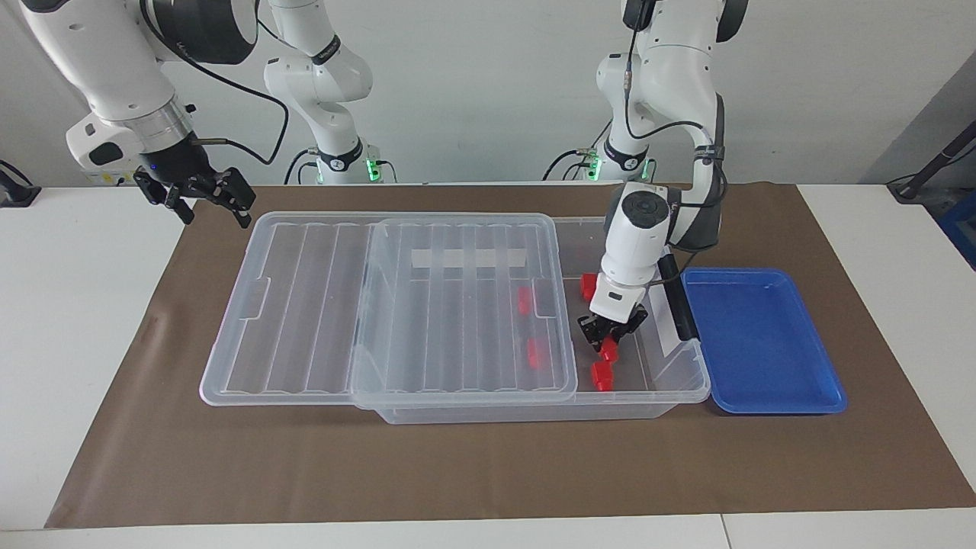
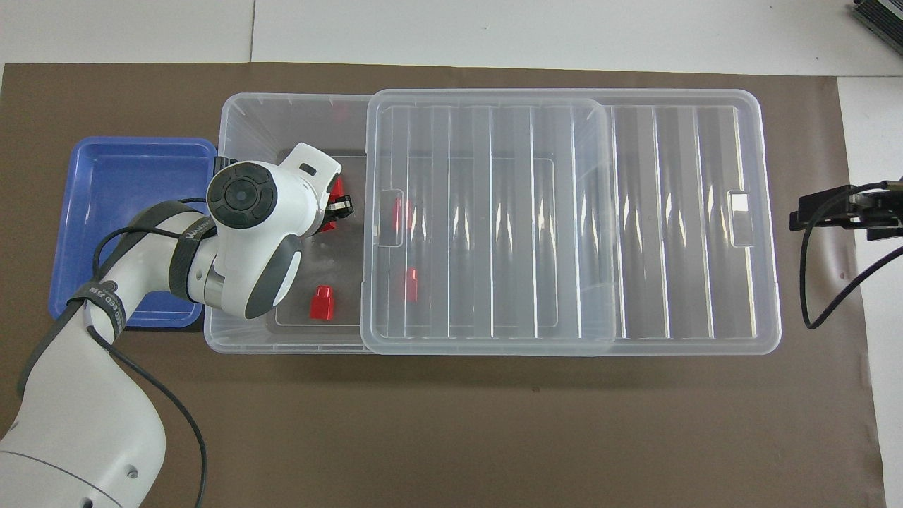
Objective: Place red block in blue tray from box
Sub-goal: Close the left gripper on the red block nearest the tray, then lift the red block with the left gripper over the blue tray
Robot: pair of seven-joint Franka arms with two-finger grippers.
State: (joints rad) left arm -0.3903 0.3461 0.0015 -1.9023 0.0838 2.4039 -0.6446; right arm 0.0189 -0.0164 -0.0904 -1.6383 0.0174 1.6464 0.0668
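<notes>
The worktop (image 1: 114, 320) carried a brown mat (image 1: 488, 473), and on it sat the box (image 1: 534, 408), its ribbed lid (image 1: 381, 305) slid toward the right arm's end so that the end nearest the blue tray (image 1: 762, 339) lay uncovered. The tray stood just beside that open end, toward the left arm's end of the worktop, with nothing in it. The left claw (image 1: 608, 341) was down inside the open part of the box, its fingers at the red block (image 1: 609, 350); whether they pressed on it could not be told. A second block (image 1: 602, 374) lay just beside it, farther from the robots, a third (image 1: 588, 286) sat nearer the robots, and two more showed through the lid. The right claw (image 1: 200, 200) waited in the air over the mat off the lid's end, fingers spread. The block looked light, rigid and smooth-sided, so it would probably hold best pinched squarely across its two flat sides at the middle, clear of its neighbour.
</notes>
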